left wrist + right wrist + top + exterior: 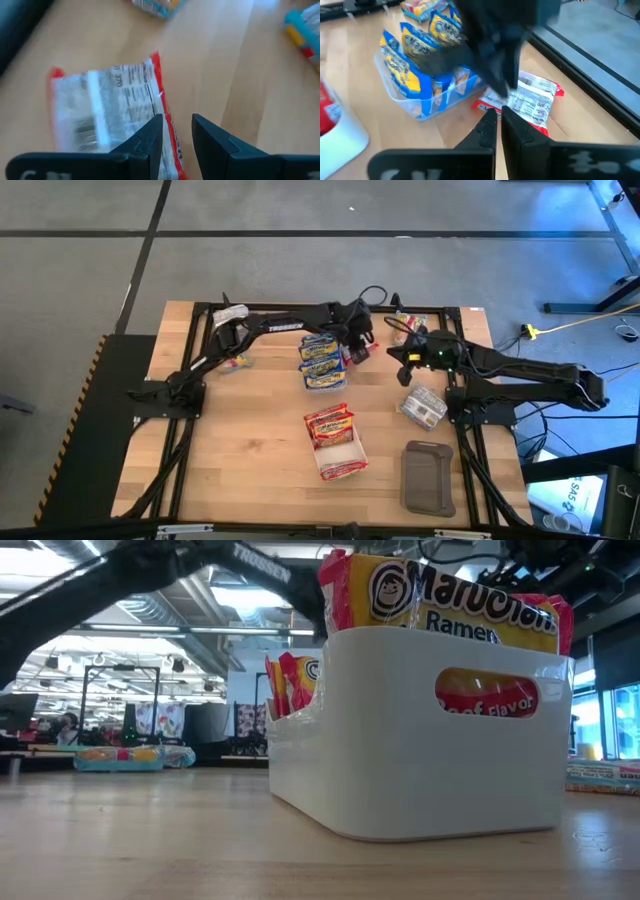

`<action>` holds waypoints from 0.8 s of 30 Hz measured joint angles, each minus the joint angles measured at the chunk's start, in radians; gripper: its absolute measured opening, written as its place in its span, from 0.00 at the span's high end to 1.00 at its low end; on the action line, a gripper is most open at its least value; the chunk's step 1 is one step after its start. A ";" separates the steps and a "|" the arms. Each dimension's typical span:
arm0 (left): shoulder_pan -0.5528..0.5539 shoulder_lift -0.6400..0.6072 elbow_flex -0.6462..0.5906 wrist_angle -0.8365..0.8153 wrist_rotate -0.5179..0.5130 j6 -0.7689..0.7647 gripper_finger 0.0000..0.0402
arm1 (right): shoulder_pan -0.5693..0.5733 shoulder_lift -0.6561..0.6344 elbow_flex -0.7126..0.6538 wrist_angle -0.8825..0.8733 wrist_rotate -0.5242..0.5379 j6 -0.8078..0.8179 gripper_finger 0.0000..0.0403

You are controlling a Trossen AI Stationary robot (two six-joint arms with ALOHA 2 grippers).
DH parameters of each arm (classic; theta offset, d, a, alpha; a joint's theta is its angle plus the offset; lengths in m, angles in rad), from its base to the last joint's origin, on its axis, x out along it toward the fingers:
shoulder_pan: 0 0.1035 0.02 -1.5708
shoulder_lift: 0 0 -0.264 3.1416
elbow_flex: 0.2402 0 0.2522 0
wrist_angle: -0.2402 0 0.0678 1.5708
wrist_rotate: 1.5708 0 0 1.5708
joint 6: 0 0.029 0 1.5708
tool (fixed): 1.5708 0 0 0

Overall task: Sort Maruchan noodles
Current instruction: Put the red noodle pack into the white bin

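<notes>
A red-orange noodle packet point(110, 105) lies on the table with its white printed back up, beside a clear container of blue-yellow packets point(322, 362). My left gripper point(177, 132) hangs slanting over the packet's red edge, fingers a little apart, with the table showing in the gap. In the right wrist view the left gripper point(490, 50) is a dark blur above that packet point(535, 100). My right gripper point(499, 122) is shut and empty, hovering near the table's right side point(405, 360). Red packets point(328, 425) stand in the white tray point(420, 740). My left gripper comes slanting down over the red packet's long red edge point(172, 145), which shows partly in the gap beside one finger point(150, 140). I cannot tell whether either finger touches it. The packet lies flat on the table.
A silver-grey packet point(422, 407) lies at the right, with a dark grey tray point(428, 477) nearer the front edge. Loose packets lie at the far left point(232, 363) and the far right point(410, 320). Bare wood spreads over the near left.
</notes>
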 joint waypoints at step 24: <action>-0.132 -1.020 -1.165 0.504 -0.254 -0.072 0.76 | -0.131 0.875 0.230 0.200 -0.039 0.153 0.99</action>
